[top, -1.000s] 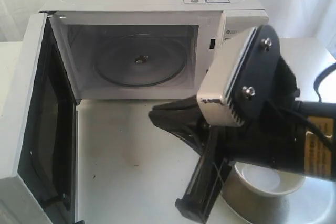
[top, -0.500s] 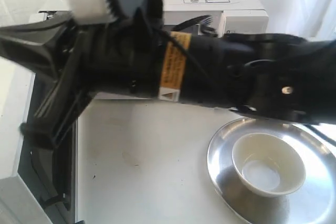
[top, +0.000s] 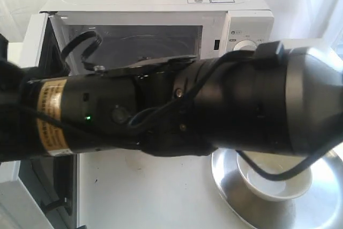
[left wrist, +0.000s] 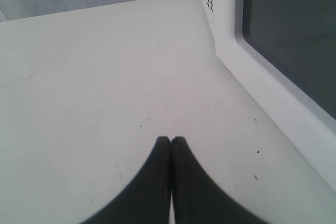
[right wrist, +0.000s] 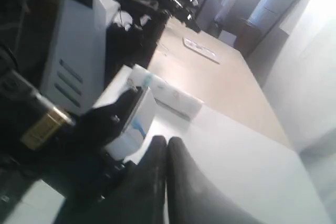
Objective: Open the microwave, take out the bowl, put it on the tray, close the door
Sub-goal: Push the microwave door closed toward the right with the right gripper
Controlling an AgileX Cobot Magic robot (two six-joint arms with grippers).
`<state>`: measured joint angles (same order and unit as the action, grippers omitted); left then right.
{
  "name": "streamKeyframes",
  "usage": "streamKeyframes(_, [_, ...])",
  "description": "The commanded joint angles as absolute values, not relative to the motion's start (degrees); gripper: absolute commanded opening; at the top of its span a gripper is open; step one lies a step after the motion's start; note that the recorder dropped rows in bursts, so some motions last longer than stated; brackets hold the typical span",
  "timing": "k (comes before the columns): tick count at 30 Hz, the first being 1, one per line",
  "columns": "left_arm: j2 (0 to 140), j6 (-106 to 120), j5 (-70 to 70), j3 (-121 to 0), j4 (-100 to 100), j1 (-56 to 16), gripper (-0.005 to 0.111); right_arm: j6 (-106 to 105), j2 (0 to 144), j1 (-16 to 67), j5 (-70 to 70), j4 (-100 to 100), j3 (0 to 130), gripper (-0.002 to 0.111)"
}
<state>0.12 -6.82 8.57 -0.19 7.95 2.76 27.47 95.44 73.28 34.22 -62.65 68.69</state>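
Observation:
The white microwave (top: 161, 4) stands at the back, its cavity partly hidden by my right arm (top: 187, 111). The door (top: 33, 46) hangs open to the left. Its white frame and dark window (left wrist: 294, 35) run close beside my left gripper (left wrist: 170, 139), which is shut and empty well above the table. At the front right, the cream bowl (top: 278, 183) sits in the steel tray (top: 236, 191), its far rim under the arm. My right gripper (right wrist: 167, 140) is shut with nothing in it; the exterior view does not show it.
The right arm spans the exterior view from right to left, above the table (top: 139, 191). A trailing black cable (top: 268, 171) dips over the bowl. The left arm's black links (right wrist: 79, 129) lie close to the right gripper.
The right arm has swung from above the tray across to the left, toward the open door, so its gripper has left the exterior view. The bowl stays in the tray.

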Motion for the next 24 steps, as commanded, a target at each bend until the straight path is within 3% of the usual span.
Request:
streamKeyframes(1, [0.0,-7.15,8.55,0.0,7.73,2.71,0.0,14.71,95.43,75.36,22.95,-48.44,71.7,0.0])
streamKeyframes(14, [0.0,-7.15,8.55,0.0,7.73,2.71,0.0,-13.33,101.27,75.36,22.93,-25.77,76.74,0.0])
streamKeyframes(20, [0.0,-7.15,8.55,0.0,7.73,2.71,0.0,-23.1,105.35,75.36,24.57,-24.65,76.88,0.0])
streamKeyframes(24, [0.0,-7.15,8.55,0.0,7.73,2.71,0.0,-31.58,105.17,75.36,17.64,-24.14,76.88,0.0])
